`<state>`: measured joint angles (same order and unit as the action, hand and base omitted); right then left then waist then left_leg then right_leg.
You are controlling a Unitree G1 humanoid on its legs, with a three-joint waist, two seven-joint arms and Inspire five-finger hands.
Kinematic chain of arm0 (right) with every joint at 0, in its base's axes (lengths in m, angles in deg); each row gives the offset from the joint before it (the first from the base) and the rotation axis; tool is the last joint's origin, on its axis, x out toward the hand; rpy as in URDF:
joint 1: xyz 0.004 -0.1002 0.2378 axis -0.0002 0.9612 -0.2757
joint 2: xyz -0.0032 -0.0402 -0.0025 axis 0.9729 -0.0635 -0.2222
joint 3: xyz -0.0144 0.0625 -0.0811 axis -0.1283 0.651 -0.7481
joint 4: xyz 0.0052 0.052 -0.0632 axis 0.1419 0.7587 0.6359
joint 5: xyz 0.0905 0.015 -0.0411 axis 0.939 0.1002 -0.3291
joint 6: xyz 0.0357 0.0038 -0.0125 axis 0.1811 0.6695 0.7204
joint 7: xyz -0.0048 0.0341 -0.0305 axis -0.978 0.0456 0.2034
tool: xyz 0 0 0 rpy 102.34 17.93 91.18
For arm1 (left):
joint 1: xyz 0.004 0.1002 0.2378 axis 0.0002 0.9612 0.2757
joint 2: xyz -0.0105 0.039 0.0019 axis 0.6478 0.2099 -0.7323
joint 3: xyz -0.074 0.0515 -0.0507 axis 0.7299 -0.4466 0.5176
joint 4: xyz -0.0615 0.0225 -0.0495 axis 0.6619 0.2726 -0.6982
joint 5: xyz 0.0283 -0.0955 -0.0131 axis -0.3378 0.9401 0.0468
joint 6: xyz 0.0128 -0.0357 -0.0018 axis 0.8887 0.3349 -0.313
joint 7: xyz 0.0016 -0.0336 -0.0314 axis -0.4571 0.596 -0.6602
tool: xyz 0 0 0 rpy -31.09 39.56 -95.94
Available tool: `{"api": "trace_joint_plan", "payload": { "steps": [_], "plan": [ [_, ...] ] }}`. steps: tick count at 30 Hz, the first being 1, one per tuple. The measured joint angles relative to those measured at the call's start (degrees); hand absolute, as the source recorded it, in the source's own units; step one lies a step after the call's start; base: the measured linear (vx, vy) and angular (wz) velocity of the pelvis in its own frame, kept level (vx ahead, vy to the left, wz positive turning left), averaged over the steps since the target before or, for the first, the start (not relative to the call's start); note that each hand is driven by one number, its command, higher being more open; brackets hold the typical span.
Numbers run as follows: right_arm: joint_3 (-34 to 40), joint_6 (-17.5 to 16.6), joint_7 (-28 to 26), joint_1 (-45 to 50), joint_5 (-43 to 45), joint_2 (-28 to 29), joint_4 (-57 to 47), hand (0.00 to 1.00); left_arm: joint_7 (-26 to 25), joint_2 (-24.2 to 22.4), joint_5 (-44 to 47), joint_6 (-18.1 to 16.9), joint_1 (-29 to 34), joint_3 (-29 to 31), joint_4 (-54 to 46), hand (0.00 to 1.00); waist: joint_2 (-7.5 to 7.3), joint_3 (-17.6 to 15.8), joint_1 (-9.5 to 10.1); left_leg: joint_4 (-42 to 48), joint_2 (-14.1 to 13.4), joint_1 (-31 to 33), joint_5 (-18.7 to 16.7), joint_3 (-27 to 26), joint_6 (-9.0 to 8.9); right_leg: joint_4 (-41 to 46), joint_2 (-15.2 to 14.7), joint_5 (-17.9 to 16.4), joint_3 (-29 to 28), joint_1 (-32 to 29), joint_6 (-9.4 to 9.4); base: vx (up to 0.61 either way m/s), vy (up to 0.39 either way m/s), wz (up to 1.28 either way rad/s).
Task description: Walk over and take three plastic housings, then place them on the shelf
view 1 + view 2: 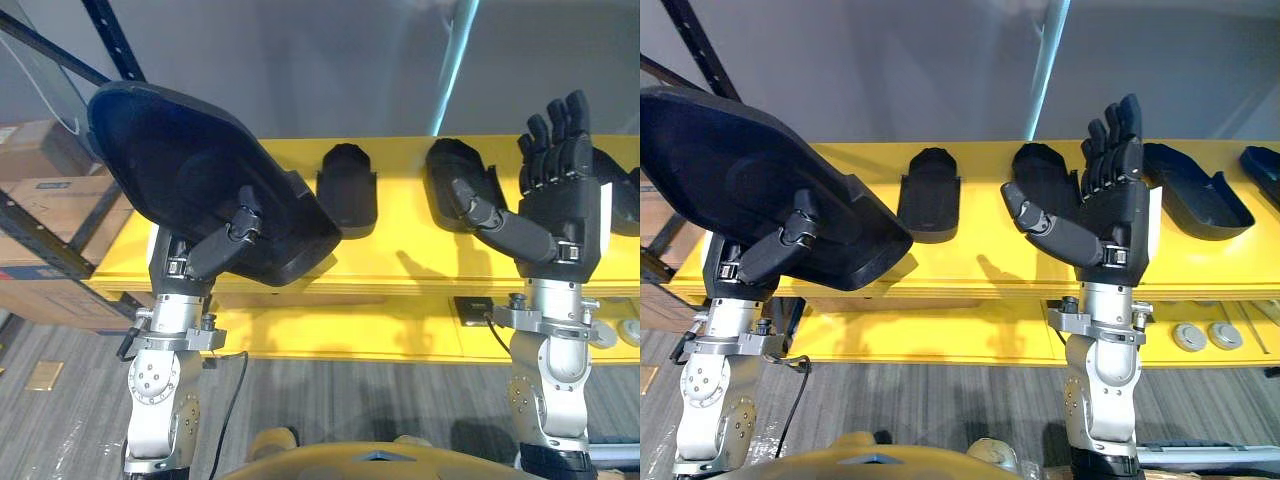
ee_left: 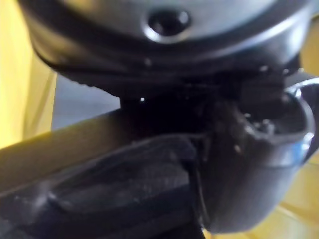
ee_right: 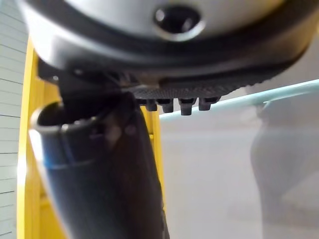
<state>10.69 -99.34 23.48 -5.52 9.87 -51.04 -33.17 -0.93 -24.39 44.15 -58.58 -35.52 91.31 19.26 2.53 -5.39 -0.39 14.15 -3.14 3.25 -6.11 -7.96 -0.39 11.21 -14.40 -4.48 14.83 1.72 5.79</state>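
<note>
**Left hand holds one housing, right hand bare, before the yellow shelf**

Nearest, the left hand is raised in front of the shelf and grips a large black housing. Its thumb is folded over the rim and presses on the hollow inner face. The fingers are hidden behind the shell. The housing is held clear of the shelf and tilted, with its open side towards the camera and its broad end up and to the left.

The right hand is raised at about the same height. Its palm faces the camera, its fingers stand straight up and its thumb is spread out to the side. It holds nothing.

Below the hands, the lower level of the yellow shelf carries a dark square plate and two round metal discs to the right.

More black housings lie on the shelf's top board beyond the hands. A small housing is in the middle. Another housing is partly behind the right hand's thumb. A long housing is just right of that hand, and one more is at the far right edge.

To the left, cardboard boxes sit in a dark rack. A grey wall stands behind the shelf.
</note>
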Motion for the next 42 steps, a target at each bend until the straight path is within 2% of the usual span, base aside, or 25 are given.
{"api": "trace_joint_plan", "payload": {
  "steps": [2,3,5,6,7,8,11,13,14,15,16,17,19,21,24,28,33,35,37,38,39,40,41,42],
  "plan": [
    [-2.51,0.01,0.42,-0.79,1.65,0.14,0.53,1.00,-1.31,0.08,-1.76,0.03,0.07,0.59,2.01,0.00,-0.01,-0.12,0.28,0.02,2.51,0.09,-0.72,-1.07,0.22,1.72,-2.45,0.32,-2.30,-1.76,0.90,-0.04,0.249,-0.18],
    [-4.71,0.01,1.52,-2.40,1.72,0.63,1.86,1.00,-1.29,0.08,-3.19,0.71,0.31,2.02,2.69,0.00,-0.06,-0.20,0.12,0.08,4.03,0.06,-0.92,-2.19,0.59,1.73,-3.65,0.97,-3.44,-2.41,2.17,-0.03,0.222,-0.24],
    [-5.83,0.01,2.55,-3.23,1.67,2.06,2.27,1.00,-0.78,0.13,-3.19,0.86,0.81,2.79,2.62,0.00,0.02,-0.39,0.08,0.14,5.19,0.12,-1.21,-3.57,1.08,1.03,-5.06,1.72,-4.47,-2.65,3.36,-0.03,0.232,-0.19],
    [-6.29,0.01,3.92,-3.29,1.22,3.77,2.27,1.00,0.16,0.21,-3.20,0.89,1.11,3.13,2.17,0.00,-0.07,-0.44,0.00,0.66,5.71,0.38,-1.61,-4.91,1.69,-0.27,-6.29,2.63,-4.56,-2.33,4.59,-0.01,0.218,-0.10],
    [-6.27,0.06,4.87,-3.29,1.05,4.67,2.33,1.00,0.75,0.37,-3.21,0.89,1.10,3.23,1.95,0.00,-0.19,-0.54,0.06,1.19,5.77,0.55,-1.96,-5.54,2.17,-1.06,-6.65,3.29,-4.49,-2.17,4.75,0.02,0.206,-0.12],
    [-6.42,0.18,6.72,-3.25,1.02,6.13,2.50,1.00,1.94,1.12,-3.22,1.01,1.10,3.23,1.50,0.00,-0.04,-0.51,0.14,2.58,5.74,1.37,-2.88,-6.06,2.86,-2.73,-6.60,4.74,-4.39,-1.60,4.01,0.03,0.183,-0.19],
    [-7.69,0.22,9.74,-2.89,0.36,6.94,3.09,1.00,4.62,4.01,-3.23,2.00,0.07,2.83,-0.37,0.00,-0.31,-0.77,-0.08,2.31,4.49,2.40,-3.61,-7.95,3.67,-5.35,-4.70,8.41,-3.85,-1.88,-1.15,0.02,0.121,-0.11],
    [-7.83,0.63,10.36,-2.77,-0.80,6.93,3.50,1.00,5.06,5.97,-3.32,3.53,-2.38,1.98,-0.21,0.00,-0.32,-0.79,-0.10,0.92,3.10,2.49,-3.06,-7.69,4.13,-3.95,-0.78,6.70,-5.90,-1.78,-1.45,0.06,0.037,-0.03],
    [-8.23,0.64,10.28,-2.71,-1.60,6.91,3.49,1.00,5.46,7.07,-3.14,4.37,-4.70,1.46,0.10,0.00,-0.78,-0.52,-0.11,-0.43,2.96,2.96,-2.16,-6.79,3.89,-3.73,1.65,4.94,-6.70,-1.48,-1.19,0.07,-0.019,0.12],
    [-8.30,0.65,10.18,-2.64,-2.98,6.89,3.54,1.00,5.70,8.01,-3.10,4.61,-7.51,0.61,0.75,0.00,-1.72,-0.26,-0.20,-1.66,3.53,3.44,-0.63,-6.01,3.44,-4.68,2.63,4.17,-6.82,-1.48,-1.23,0.10,-0.036,0.18],
    [-8.28,0.68,10.13,-2.63,-3.48,6.81,3.67,1.00,5.51,8.25,-3.11,4.72,-8.95,-0.04,1.28,0.00,-2.04,-0.41,-0.24,-2.45,3.90,3.50,0.06,-5.81,3.79,-5.16,2.49,4.19,-6.96,-1.50,-1.20,0.12,-0.030,0.42],
    [-8.27,0.99,10.03,-2.34,-4.01,6.77,4.42,1.00,5.01,8.26,-3.12,5.62,-11.30,-1.47,2.55,0.00,-2.26,-0.46,-1.18,-3.16,4.63,3.50,1.67,-4.54,4.61,-5.45,2.22,4.16,-7.36,-1.20,-1.17,0.09,-0.020,0.48],
    [-8.23,1.34,9.54,-1.91,-4.05,6.74,6.91,1.00,3.42,8.18,-3.16,7.25,-11.98,-3.45,3.16,0.00,-2.19,-0.53,-2.19,-3.28,4.74,3.01,2.02,-3.23,4.88,-5.63,2.29,3.58,-7.48,-0.38,-1.68,0.09,-0.034,0.43],
    [-6.69,2.33,9.60,-1.88,-5.39,6.51,8.96,1.00,1.97,7.17,-2.88,8.28,-11.60,-4.67,3.32,0.00,-1.86,-1.10,-1.57,-3.42,4.55,2.10,2.02,-2.85,4.87,-6.62,2.62,3.35,-7.37,1.39,-1.57,0.06,-0.067,0.11],
    [-5.57,2.76,9.61,-1.87,-5.85,6.06,8.95,1.00,1.49,5.69,-1.82,8.26,-10.08,-4.70,3.30,0.00,-1.46,-1.30,-1.47,-4.75,4.42,1.69,2.72,-2.70,3.84,-6.39,2.81,2.32,-7.37,1.38,-1.10,-0.03,-0.071,0.01],
    [-4.00,2.76,8.25,-1.19,-6.86,5.89,8.92,1.00,1.58,2.80,5.74,8.25,-6.60,-7.50,3.36,0.00,-1.95,-1.76,-1.96,-6.67,3.79,0.58,4.07,-2.82,2.15,-5.90,3.47,-0.07,-7.41,1.48,-1.17,-0.09,-0.098,-0.06],
    [-5.11,2.66,5.38,0.53,-5.74,5.95,8.94,1.00,2.31,-0.95,14.04,8.29,-3.45,-12.55,4.85,0.00,-2.26,-2.84,-2.94,-3.94,1.15,0.37,3.37,-2.68,0.19,-2.80,5.57,-1.79,-8.30,1.25,-1.22,-0.08,-0.084,-0.08],
    [-6.17,2.65,4.53,0.53,-4.84,5.89,8.94,1.00,1.81,-1.72,15.22,8.29,-2.01,-12.46,6.36,0.00,-2.14,-3.86,-2.90,-0.53,-0.38,0.58,1.80,-2.80,-0.43,-1.21,6.43,-2.72,-9.02,1.45,-1.27,-0.08,-0.079,-0.21],
    [-6.90,2.65,2.89,0.62,-3.69,5.86,8.99,1.00,1.47,-1.76,15.25,8.29,-0.44,-11.57,8.15,0.00,-2.28,-4.11,-2.89,0.48,-1.27,0.71,1.69,-2.80,-0.67,0.53,6.72,-3.90,-9.12,0.85,-1.69,-0.09,-0.067,-0.06],
    [-7.19,2.52,1.76,0.63,-3.16,5.72,8.96,1.00,1.42,-1.76,15.23,8.29,0.66,-10.61,9.13,0.00,-2.33,-4.13,-2.93,1.28,-1.43,1.46,2.09,-2.56,-0.97,1.77,6.66,-4.58,-9.09,0.21,-1.92,-0.07,-0.037,0.16],
    [-7.19,2.50,1.32,0.63,-2.84,5.40,8.96,1.00,1.42,-1.84,15.05,8.32,0.68,-9.75,10.55,0.00,-3.05,-4.78,-3.00,3.61,-0.58,3.26,3.79,-1.49,-1.39,2.26,5.25,-4.79,-8.52,0.19,-1.94,-0.08,-0.006,0.21],
    [-7.14,2.53,1.22,0.69,-2.56,5.12,8.93,1.00,1.42,-1.95,14.96,8.32,0.67,-9.37,11.21,0.00,-4.19,-5.44,-3.04,5.33,-0.26,4.33,4.09,-0.84,-0.91,2.45,4.05,-4.76,-7.96,0.16,-1.91,-0.09,0.010,0.22],
    [-7.20,2.54,0.90,0.87,-2.27,4.64,8.91,1.00,1.31,-1.87,14.96,8.25,0.88,-8.85,12.23,0.00,-3.92,-5.48,-2.75,9.36,-2.64,5.60,2.83,-0.89,0.87,2.79,3.30,-4.57,-7.58,0.23,-1.67,-0.07,0.009,0.12],
    [-7.26,2.53,0.60,0.94,-2.15,4.21,8.90,1.00,1.23,-1.87,14.93,8.24,1.15,-8.74,12.63,0.00,-3.78,-5.50,-2.78,10.62,-4.34,6.01,2.58,-0.67,0.56,2.92,3.00,-4.59,-7.44,0.39,-1.67,-0.04,0.039,0.11]
  ]
}}
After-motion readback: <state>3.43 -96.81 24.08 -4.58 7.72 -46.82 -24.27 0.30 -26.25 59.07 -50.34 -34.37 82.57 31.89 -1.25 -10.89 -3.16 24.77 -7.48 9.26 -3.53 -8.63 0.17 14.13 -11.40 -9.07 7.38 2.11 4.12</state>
